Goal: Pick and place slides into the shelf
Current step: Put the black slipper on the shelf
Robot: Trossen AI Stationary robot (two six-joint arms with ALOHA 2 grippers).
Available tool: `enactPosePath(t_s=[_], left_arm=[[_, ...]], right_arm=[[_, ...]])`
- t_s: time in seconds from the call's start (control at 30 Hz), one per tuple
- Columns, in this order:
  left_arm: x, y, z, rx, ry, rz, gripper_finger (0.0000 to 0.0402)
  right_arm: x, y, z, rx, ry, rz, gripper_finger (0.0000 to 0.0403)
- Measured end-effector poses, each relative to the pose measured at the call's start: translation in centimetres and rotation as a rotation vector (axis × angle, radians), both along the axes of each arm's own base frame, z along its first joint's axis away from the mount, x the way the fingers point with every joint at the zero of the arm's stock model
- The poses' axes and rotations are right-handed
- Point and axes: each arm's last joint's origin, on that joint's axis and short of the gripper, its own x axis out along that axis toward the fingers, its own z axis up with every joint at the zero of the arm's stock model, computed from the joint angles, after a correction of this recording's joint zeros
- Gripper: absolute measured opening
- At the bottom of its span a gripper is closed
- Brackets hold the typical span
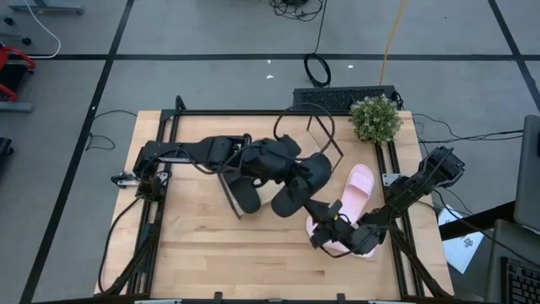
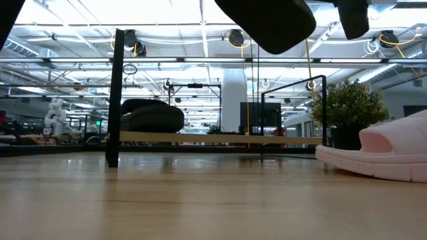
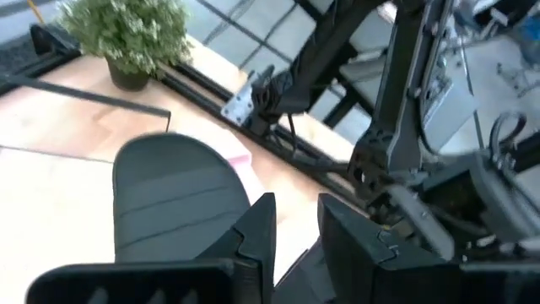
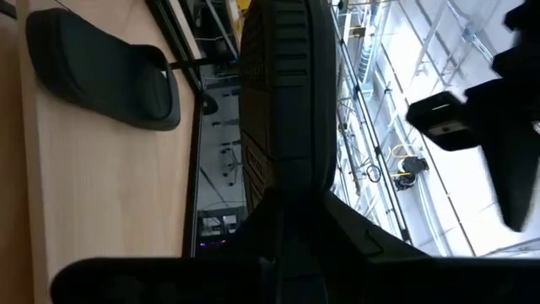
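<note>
A black slide (image 1: 304,179) (image 2: 267,20) (image 3: 169,198) (image 4: 287,93) is up in the air over the middle of the table. My right gripper (image 1: 323,218) (image 4: 291,211) is shut on it. My left gripper (image 1: 295,165) (image 3: 297,245) is open right beside that slide; whether a finger touches it, I cannot tell. The other black slide (image 1: 245,192) (image 2: 150,115) (image 4: 101,72) lies sole down on the shelf board (image 2: 220,139). One pink slide (image 1: 356,187) lies on the table to the right. The second pink slide (image 1: 342,243) lies under my right gripper. My right gripper pinches the black slide by one end (image 4: 287,181) between its two fingers. It comes level from the table's near right side, with the fingers along the slide's length. The slide reaches forward from the fingers with its ridged sole showing and is lifted clear of the table.
A potted plant (image 1: 375,118) (image 2: 347,110) (image 3: 126,34) stands at the table's far right corner. The shelf's thin black posts (image 2: 119,100) rise beside the board. Black rails (image 1: 156,228) run along the table's sides. Bare wood lies at the near left (image 1: 219,253).
</note>
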Motion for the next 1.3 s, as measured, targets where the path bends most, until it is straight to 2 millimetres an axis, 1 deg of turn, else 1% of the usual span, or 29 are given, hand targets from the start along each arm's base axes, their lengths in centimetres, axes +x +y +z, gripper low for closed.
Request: enactPosePath(t_s=[0.07, 0.1, 0.2, 0.33, 0.47, 0.53, 0.6, 0.67, 0.73, 0.83, 0.93, 1.03, 1.2, 1.3], left_arm=[[-0.1, 0.8, 0.3, 0.006, -0.007, -0.018, 0.0085], [-0.4, 1.3, 0.8, 0.014, -0.025, -0.022, 0.0085], [-1.6, 3.0, 2.4, 0.051, -0.068, -0.025, 0.0085], [-3.2, 4.9, 4.4, 0.066, -0.136, 0.012, 0.0085], [-5.3, 6.5, 6.7, 0.018, -0.234, -0.016, 0.0085], [-6.5, 7.1, 7.8, -0.066, -0.282, -0.012, 0.0085], [-7.0, 7.4, 8.4, -0.181, -0.321, -0.004, 0.0085], [-7.6, 7.3, 9.0, -0.259, -0.346, -0.015, 0.0085], [-7.7, 6.8, 9.7, -0.298, -0.398, -0.030, 0.0085], [-8.7, 5.3, 10.5, -0.318, -0.428, -0.024, 0.0085], [-8.4, 3.8, 10.1, -0.321, -0.412, 0.052, 0.0085], [-7.0, 2.9, 9.0, -0.371, -0.398, 0.127, 0.0085], [-4.5, 2.9, 7.3, -0.552, -0.379, 0.215, 0.0085], [-2.9, 3.3, 6.1, -0.608, -0.369, 0.253, 0.0085]], right_arm=[[0.2, -0.2, 0.3, 0.000, -0.010, -0.005, 0.0035], [0.3, -0.4, 0.5, -0.005, -0.014, -0.004, 0.0035], [0.6, -1.0, 1.4, -0.032, -0.031, 0.005, 0.0035], [1.0, -1.9, 2.8, -0.084, -0.100, 0.067, 0.0035], [1.3, -3.1, 4.2, -0.203, -0.165, 0.109, 0.0035], [1.5, -3.9, 4.8, -0.274, -0.191, 0.110, 0.0035], [1.8, -4.9, 5.3, -0.320, -0.211, 0.096, 0.0035], [2.0, -5.9, 6.1, -0.307, -0.236, 0.063, 0.0035], [2.0, -7.0, 6.8, -0.280, -0.273, 0.030, 0.0035], [2.0, -8.3, 7.4, -0.269, -0.303, -0.016, 0.0035], [1.7, -9.4, 8.2, -0.274, -0.319, -0.058, 0.0035], [1.4, -10.5, 9.0, -0.272, -0.331, -0.091, 0.0035], [1.5, -11.9, 9.3, -0.268, -0.344, -0.131, 0.0035], [1.7, -12.5, 9.1, -0.268, -0.321, -0.153, 0.0035]])
